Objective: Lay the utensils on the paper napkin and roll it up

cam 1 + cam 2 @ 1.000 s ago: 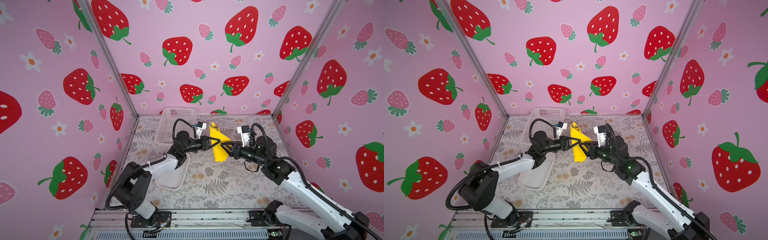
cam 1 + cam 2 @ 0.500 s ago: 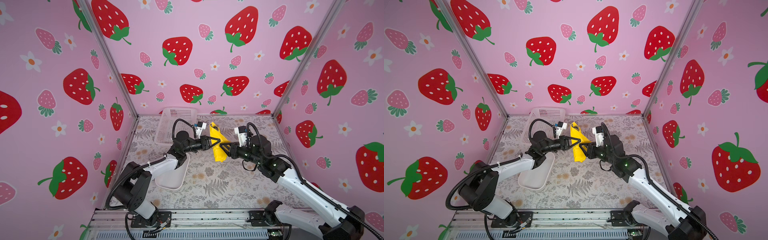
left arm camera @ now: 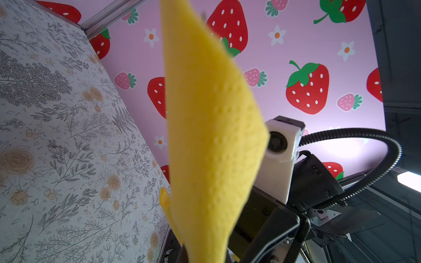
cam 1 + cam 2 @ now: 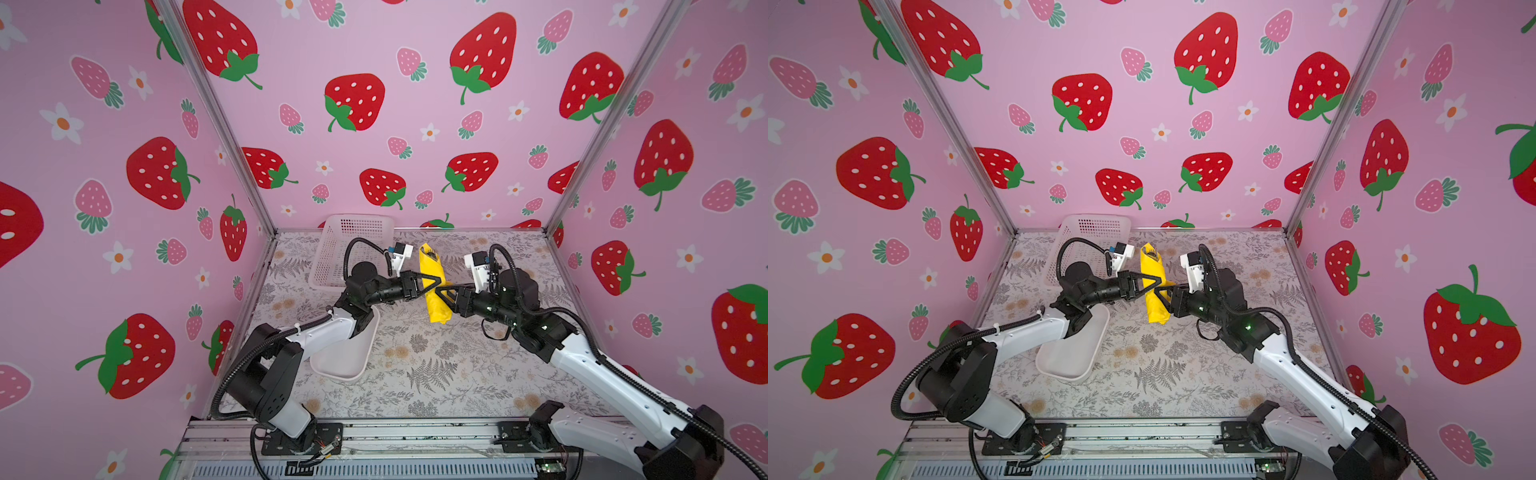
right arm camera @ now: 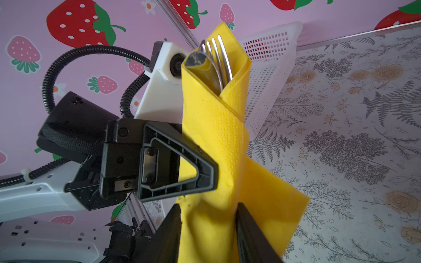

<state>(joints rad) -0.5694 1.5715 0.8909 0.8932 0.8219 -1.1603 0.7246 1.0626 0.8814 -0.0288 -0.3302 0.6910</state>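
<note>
The yellow paper napkin (image 4: 433, 266) (image 4: 1151, 266) is rolled around the utensils and held off the table between both arms. Fork tines and a spoon bowl, the utensils (image 5: 215, 59), stick out of the roll's open end; no knife shows. My left gripper (image 4: 432, 282) (image 4: 1156, 282) (image 5: 211, 177) is shut on the roll's middle from the left. In the left wrist view the napkin (image 3: 205, 136) rises from my left gripper (image 3: 205, 258). My right gripper (image 4: 441, 291) (image 4: 1162, 296) (image 5: 208, 227) is part open around the napkin (image 5: 218, 136) just below, with a loose flap hanging beside it.
A white mesh basket (image 4: 353, 249) (image 4: 1092, 237) (image 5: 268, 68) leans at the back left. A white plastic tray (image 4: 345, 357) (image 4: 1071, 353) lies under the left arm. Pink strawberry walls close in the floral table on three sides.
The right wrist has edged slightly left and toward the back. The rolled napkin and the left gripper have stayed almost in place, and both grips are unchanged.
</note>
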